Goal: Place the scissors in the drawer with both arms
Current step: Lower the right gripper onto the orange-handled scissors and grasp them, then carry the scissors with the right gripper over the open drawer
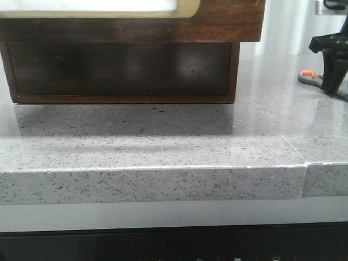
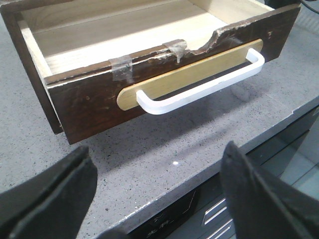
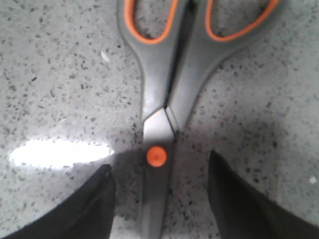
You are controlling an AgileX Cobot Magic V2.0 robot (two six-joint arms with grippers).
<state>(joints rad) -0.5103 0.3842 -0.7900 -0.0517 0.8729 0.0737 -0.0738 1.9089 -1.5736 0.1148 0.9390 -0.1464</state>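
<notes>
On the left I had the dark brown scratched wooden drawer (image 2: 149, 94) pulled open, its pale wood floor bare and its white bar handle (image 2: 204, 84) facing my left gripper (image 2: 159, 199). That gripper's black fingers (image 2: 50, 199) stood wide apart and held nothing, hovering over the grey speckled stone table (image 1: 163, 141) just on the near side of the drawer front. In the front view the drawer's underside filled the upper left, so it lay well left of the work ahead.

Far to the right, the small scissors with dark grey handles and orange-lined loops (image 3: 167, 74) lay flat on the table. My right gripper (image 3: 159, 194) was down over them, its fingers (image 3: 244, 199) spread and empty, one on each side of the blades just past the orange pivot screw (image 3: 156, 156). The scissors' long axis ran straight out from between those fingers, handles pointing away, so I judged the right arm plainly the nearer one and a simple squeeze across the blades would take them.
</notes>
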